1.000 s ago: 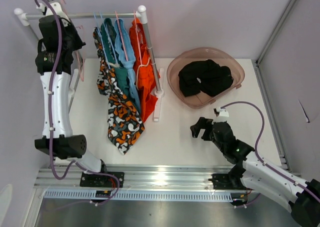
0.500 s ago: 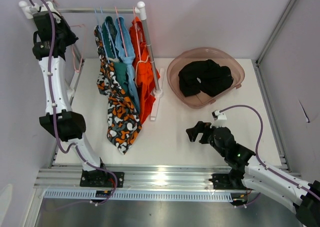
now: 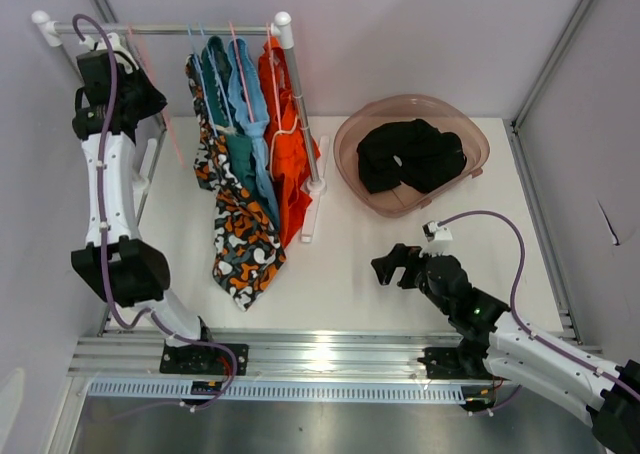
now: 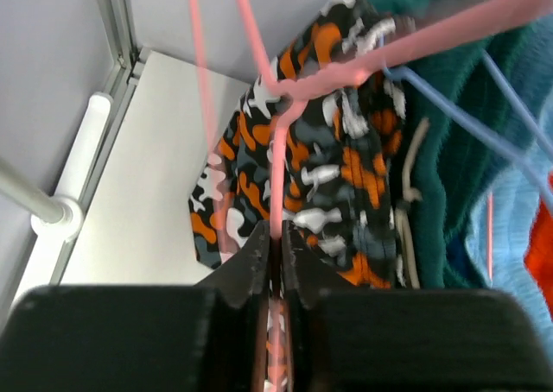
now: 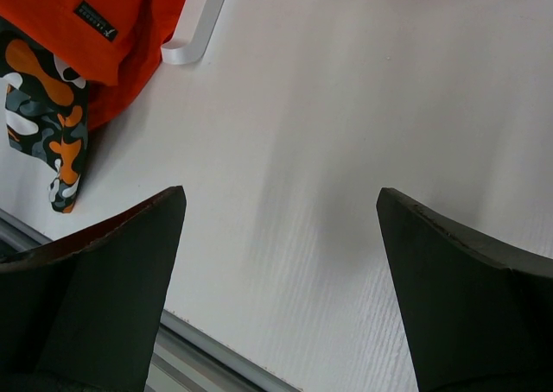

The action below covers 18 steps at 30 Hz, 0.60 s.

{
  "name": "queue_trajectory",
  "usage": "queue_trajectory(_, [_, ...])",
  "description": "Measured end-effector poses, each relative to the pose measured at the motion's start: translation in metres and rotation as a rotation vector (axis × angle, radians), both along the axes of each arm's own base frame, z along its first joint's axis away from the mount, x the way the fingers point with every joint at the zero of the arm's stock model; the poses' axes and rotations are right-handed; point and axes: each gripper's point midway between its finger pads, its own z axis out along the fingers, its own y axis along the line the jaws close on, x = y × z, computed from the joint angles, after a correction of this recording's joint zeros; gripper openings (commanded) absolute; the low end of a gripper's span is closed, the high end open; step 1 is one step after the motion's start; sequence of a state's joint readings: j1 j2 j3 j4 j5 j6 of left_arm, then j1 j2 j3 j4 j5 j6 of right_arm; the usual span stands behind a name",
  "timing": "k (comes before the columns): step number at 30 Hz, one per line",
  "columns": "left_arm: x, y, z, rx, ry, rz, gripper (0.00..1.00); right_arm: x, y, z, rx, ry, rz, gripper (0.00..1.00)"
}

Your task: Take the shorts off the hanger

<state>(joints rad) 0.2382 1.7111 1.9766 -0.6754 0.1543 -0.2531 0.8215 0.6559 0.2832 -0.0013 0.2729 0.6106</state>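
A white rack (image 3: pixel 300 104) carries the patterned black, orange and white shorts (image 3: pixel 235 224), teal shorts (image 3: pixel 240 154), light blue shorts (image 3: pixel 250 94) and orange shorts (image 3: pixel 285 144) on hangers. Plain black shorts (image 3: pixel 410 154) lie in the brown bowl (image 3: pixel 350 134). My left gripper (image 3: pixel 135 89) is high at the rack's left end, shut on the wire of an empty pink hanger (image 4: pixel 276 150); in the left wrist view the gripper (image 4: pixel 276 237) shows with the patterned shorts (image 4: pixel 346 167) behind it. My right gripper (image 3: pixel 395 266) is open and empty above the table.
The rack's rail (image 3: pixel 160 29) runs left to a white end cap. Its white foot (image 5: pixel 199 21) lies on the table beside the orange shorts (image 5: pixel 104 21) and patterned shorts (image 5: pixel 52 107). A blue hanger (image 4: pixel 458 107) sits over the teal shorts (image 4: pixel 449 150). The walls stand close on the left.
My left gripper swung up to the left and came back down right with the pink hanger; the rack rocked with it. My right gripper shifted slightly left and stayed open.
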Motion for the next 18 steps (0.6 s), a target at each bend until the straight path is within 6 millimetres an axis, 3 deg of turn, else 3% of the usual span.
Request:
queue_trajectory(1, [-0.006,-0.002,0.0,0.004,-0.004,-0.006,0.14,0.0,0.0,0.0,-0.001,0.0,0.001,1.0])
queue_trajectory(2, [-0.01,-0.003,0.002,0.008,-0.013,-0.009,0.33,0.0,0.0,-0.001,-0.001,0.002,0.001,0.99])
queue_trajectory(4, [-0.021,-0.006,0.006,0.018,-0.032,-0.01,0.55,-0.001,0.0,-0.002,-0.003,0.003,0.001,0.99])
queue_trajectory(5, [-0.029,-0.006,0.006,0.024,-0.035,-0.007,0.74,-0.001,0.0,-0.002,-0.003,0.002,0.002,0.99])
queue_trajectory(8, [-0.049,-0.007,0.009,0.039,-0.051,0.017,0.86,-0.001,0.0,-0.002,-0.001,0.001,0.002,1.0])
queue_trajectory(15, [-0.077,0.0,0.041,0.082,-0.122,0.09,0.88,-0.001,0.003,0.002,0.015,-0.01,0.012,0.99])
queue_trajectory(18, [-0.101,-0.002,0.069,0.099,-0.191,0.11,0.8,-0.001,0.003,0.003,0.019,-0.013,0.014,0.99])
